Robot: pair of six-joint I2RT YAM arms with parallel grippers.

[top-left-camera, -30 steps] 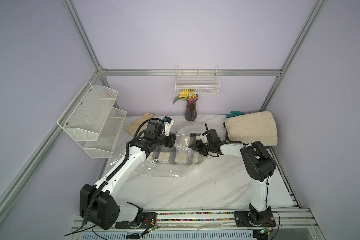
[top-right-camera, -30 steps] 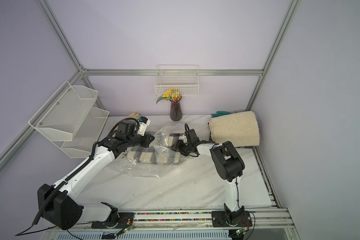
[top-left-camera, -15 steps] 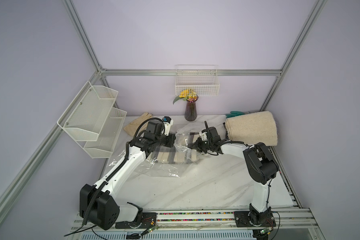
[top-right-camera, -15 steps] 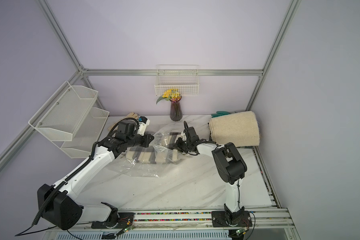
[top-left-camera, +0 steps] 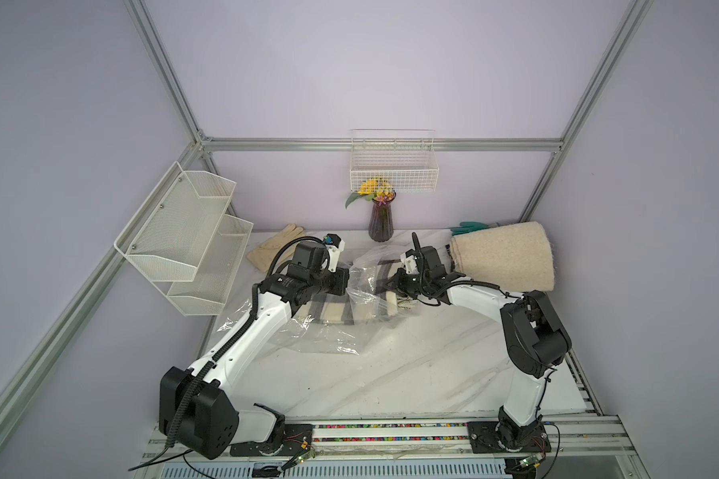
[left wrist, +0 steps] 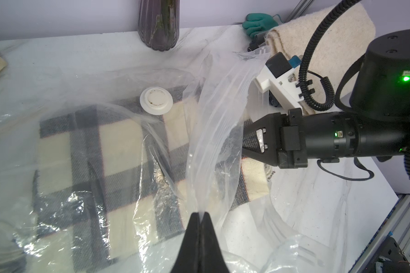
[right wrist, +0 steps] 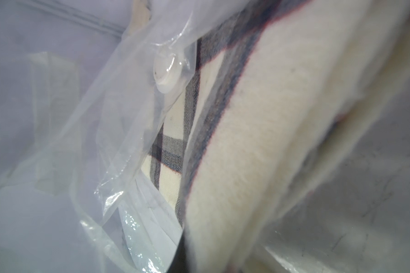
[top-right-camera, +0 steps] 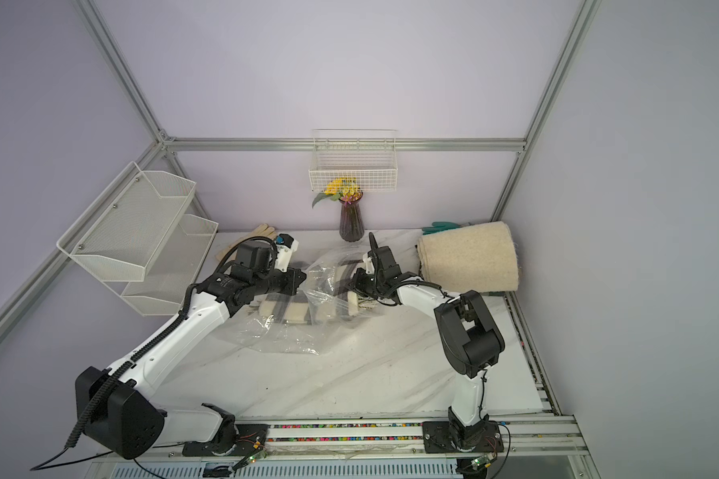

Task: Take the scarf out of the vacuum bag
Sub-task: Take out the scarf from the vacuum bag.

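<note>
Scarf (top-left-camera: 341, 315), soft, light plaid, lay folded before the vase (top-left-camera: 379, 222), mostly inside the slippery clear bag (top-left-camera: 328, 340). The left tool (left wrist: 200, 216) pinched the bag's film. The right tool (left wrist: 243, 141) was clamped on the scarf's fringed end, likely the best hold.

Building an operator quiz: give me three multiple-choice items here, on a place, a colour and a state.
1. The scarf lies: A mostly inside the vacuum bag; B wholly outside it; C hanging in mid-air.
2. The scarf's checks are: A blue and yellow; B cream and dark grey; C plain green.
3. The left gripper is: A wide open; B shut on nothing; C shut on the bag's film.
Key: A, plastic covers the plaid; B, both colours show through the plastic; C, it pinches the film.
</note>
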